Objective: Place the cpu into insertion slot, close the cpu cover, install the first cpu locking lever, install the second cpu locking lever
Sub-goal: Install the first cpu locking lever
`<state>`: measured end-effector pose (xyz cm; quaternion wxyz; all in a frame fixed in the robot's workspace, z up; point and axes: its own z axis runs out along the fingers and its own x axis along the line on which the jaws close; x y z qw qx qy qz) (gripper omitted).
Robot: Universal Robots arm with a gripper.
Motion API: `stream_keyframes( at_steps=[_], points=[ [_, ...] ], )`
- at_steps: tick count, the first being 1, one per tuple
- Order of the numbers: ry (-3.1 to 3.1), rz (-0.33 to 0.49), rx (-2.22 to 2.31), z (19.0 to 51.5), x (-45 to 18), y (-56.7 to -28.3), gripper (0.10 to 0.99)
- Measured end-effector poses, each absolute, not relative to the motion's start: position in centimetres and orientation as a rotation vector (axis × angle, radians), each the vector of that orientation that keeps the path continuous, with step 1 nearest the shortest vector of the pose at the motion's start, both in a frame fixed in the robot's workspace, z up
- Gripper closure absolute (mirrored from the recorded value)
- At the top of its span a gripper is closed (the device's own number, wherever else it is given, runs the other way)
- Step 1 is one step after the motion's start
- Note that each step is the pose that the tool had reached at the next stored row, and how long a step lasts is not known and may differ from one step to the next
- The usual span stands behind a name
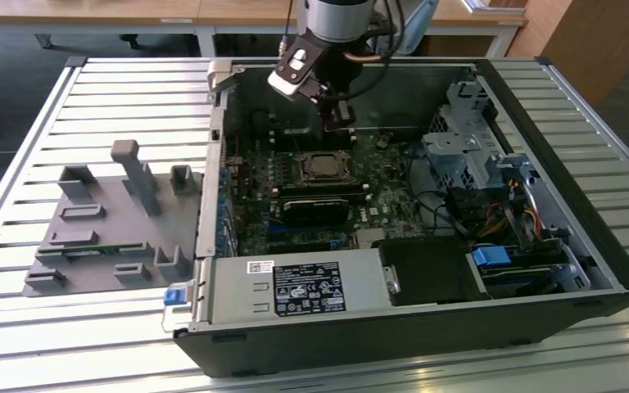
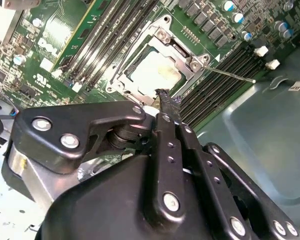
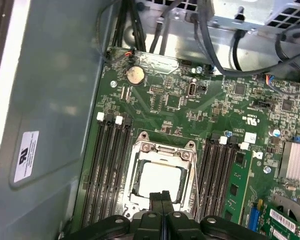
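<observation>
The cpu (image 3: 160,181) lies flat in the insertion slot (image 3: 135,202) on the green board, its pale metal top showing. The cpu cover (image 3: 162,151) lies down around it as a silvery frame. In the second wrist view the cpu (image 2: 152,74) sits within the cover (image 2: 177,52), and a thin wire lever (image 2: 235,76) sticks out from one socket corner. My gripper (image 3: 162,196) hovers over the socket's edge, its two black fingers pressed together with nothing between them. In the exterior view the gripper (image 1: 340,119) hangs just behind the cpu (image 1: 321,167).
Black memory slots (image 3: 107,170) flank the socket on both sides. A long black block (image 1: 317,205) lies in front of the socket. The power supply (image 1: 292,286), drive cage (image 1: 468,147) and cables crowd the case. A grey fixture (image 1: 118,221) stands outside on the exterior view's left.
</observation>
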<state>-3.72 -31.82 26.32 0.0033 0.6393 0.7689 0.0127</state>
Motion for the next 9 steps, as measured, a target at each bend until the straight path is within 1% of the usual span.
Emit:
stream_keyframes(
  at_steps=[9],
  points=[
    [2.469, 0.039, 1.931, 26.32, -3.71, -31.82, 0.980]
  ],
)
